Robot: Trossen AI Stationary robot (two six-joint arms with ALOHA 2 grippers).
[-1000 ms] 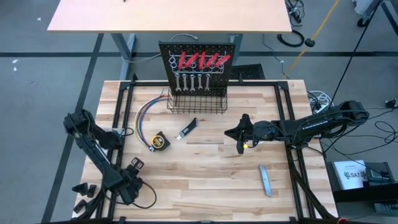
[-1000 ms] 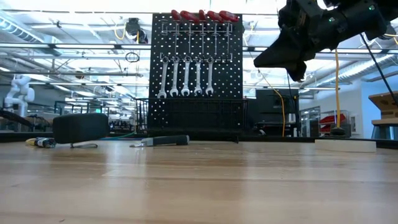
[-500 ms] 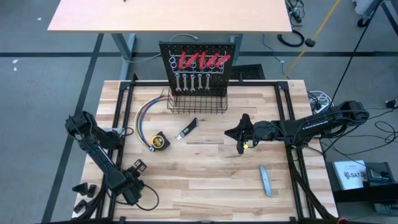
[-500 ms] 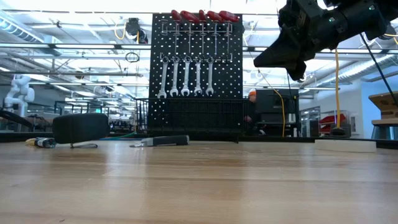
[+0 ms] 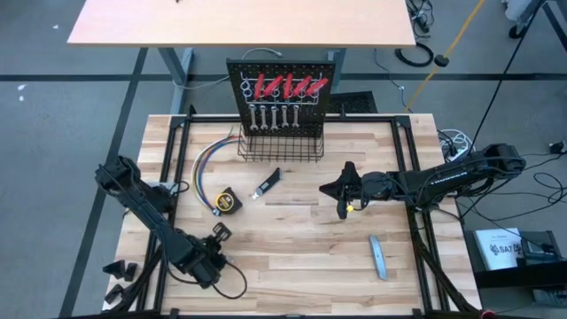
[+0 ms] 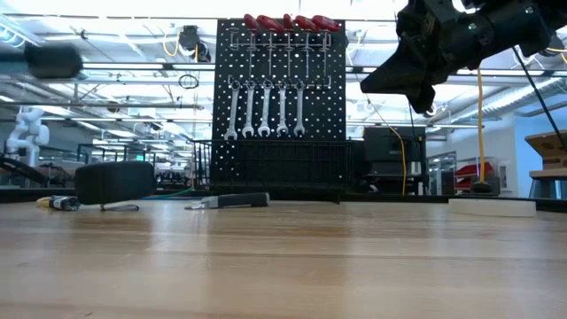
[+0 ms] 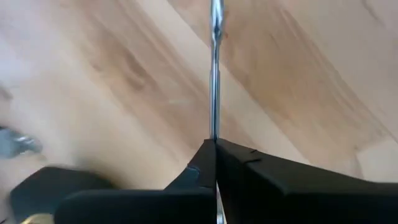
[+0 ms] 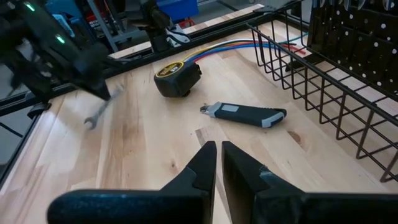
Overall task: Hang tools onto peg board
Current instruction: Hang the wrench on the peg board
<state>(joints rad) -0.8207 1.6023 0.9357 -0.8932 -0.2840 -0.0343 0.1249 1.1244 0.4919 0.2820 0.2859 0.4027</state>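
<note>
The peg board (image 5: 283, 89) stands upright at the table's far side, with red-handled tools (image 5: 288, 86) and silver wrenches (image 6: 264, 111) hanging on it and a wire basket (image 5: 279, 146) at its base. A yellow tape measure (image 5: 228, 201), a black-handled knife (image 5: 268, 182) and a grey bar (image 5: 378, 257) lie flat on the table. My left gripper (image 5: 219, 232) is near the front left, shut on a thin silver wrench (image 7: 215, 62). My right gripper (image 5: 342, 206) hovers shut at mid-right and holds nothing. My left gripper pinches the silver wrench's shank (image 7: 215, 134) between its two fingers, which point steeply down from above. The wrench runs along the fingers and sticks out past their tips. In the right wrist view it hangs slanting below the gripper, open end (image 8: 91, 122) lowest.
A bundle of coloured wires (image 5: 205, 164) curves over the table left of the basket. A black frame rail (image 5: 177, 159) runs along the table's left and right sides. Bare wood lies between the two grippers.
My left gripper has moved toward the table's right edge along the near side and has risen. It now shows as a blurred dark shape at the low view's upper left, where nothing showed before. My right gripper has kept still.
</note>
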